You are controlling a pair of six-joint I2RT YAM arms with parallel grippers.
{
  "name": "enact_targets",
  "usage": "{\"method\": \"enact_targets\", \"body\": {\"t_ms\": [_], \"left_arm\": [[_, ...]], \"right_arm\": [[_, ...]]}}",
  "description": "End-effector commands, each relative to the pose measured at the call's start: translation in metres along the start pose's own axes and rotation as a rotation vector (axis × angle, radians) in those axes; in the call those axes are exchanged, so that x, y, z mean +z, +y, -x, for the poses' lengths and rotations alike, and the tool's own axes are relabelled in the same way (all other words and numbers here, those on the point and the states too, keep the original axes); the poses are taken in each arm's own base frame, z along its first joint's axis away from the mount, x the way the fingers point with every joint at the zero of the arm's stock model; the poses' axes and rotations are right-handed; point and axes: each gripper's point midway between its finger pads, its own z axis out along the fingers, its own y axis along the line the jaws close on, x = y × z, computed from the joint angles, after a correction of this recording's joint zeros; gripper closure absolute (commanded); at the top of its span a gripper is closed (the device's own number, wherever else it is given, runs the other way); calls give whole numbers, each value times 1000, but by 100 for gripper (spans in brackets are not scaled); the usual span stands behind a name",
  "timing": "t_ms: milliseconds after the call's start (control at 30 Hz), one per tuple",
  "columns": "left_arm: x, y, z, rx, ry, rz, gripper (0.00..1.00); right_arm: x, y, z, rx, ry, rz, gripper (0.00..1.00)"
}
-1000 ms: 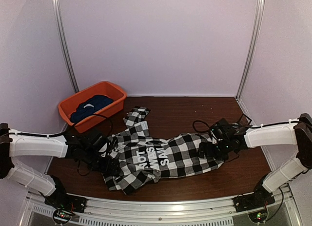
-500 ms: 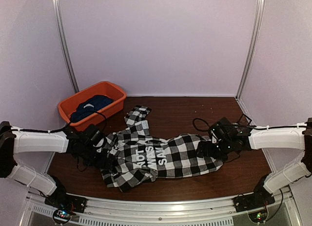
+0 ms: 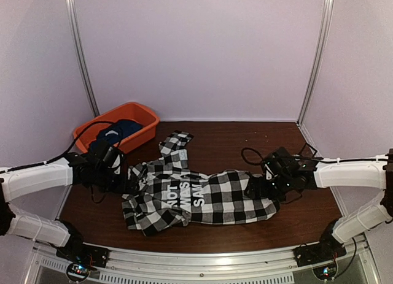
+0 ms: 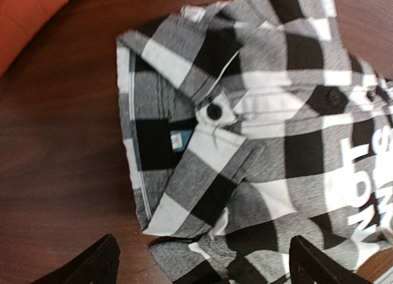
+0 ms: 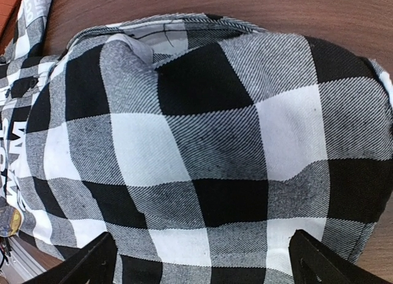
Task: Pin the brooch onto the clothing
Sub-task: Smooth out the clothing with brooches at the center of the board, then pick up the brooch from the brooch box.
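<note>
The clothing [image 3: 196,195] lies crumpled across the middle of the brown table [image 3: 245,143], and one sleeve reaches toward the far side. Its white lettering [image 3: 193,195] sits left of centre.

Over on the left, the left gripper [image 4: 204,262] hangs above the shirt's left end with its jaws spread wide and nothing between them. Its wrist camera looks down on folded collar fabric, a black button [image 4: 214,111] and a small teal label [image 4: 181,140].

On the right, the right gripper [image 5: 206,262] is also wide apart and empty, poised over the shirt's right end. Broad checks fill its wrist view. Whether either set of fingers touches the cloth cannot be told.

A small round disc [image 5: 9,221] shows at the left edge of the right wrist view, beside the lettering. It is too small to identify.

At the far left of the table stands an orange basin [image 3: 144,121] with a dark navy garment [image 3: 116,129] in it, just beyond the left arm.
</note>
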Motion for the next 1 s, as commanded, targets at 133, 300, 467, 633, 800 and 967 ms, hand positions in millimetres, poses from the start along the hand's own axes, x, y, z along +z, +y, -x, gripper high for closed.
{"method": "enact_targets", "body": {"t_ms": [133, 300, 467, 633, 800, 967], "left_arm": [[-53, -27, 64, 167, -203, -47, 2], [-83, -37, 107, 251, -285, -14, 2], [-134, -27, 182, 232, -412, 93, 2], [-173, -4, 228, 37, -603, 55, 2], [-159, 25, 249, -56, -609, 116, 2], [-135, 34, 264, -120, -580, 73, 2]], "right_arm": [[-28, 8, 26, -111, -117, -9, 0], [-37, 13, 41, -153, -149, -36, 0], [-42, 16, 50, -157, -178, -39, 0], [-32, 3, 43, -128, -158, -54, 0], [-36, -2, 32, -128, -138, -42, 0], [-58, 0, 38, -131, -191, -18, 0]]}}
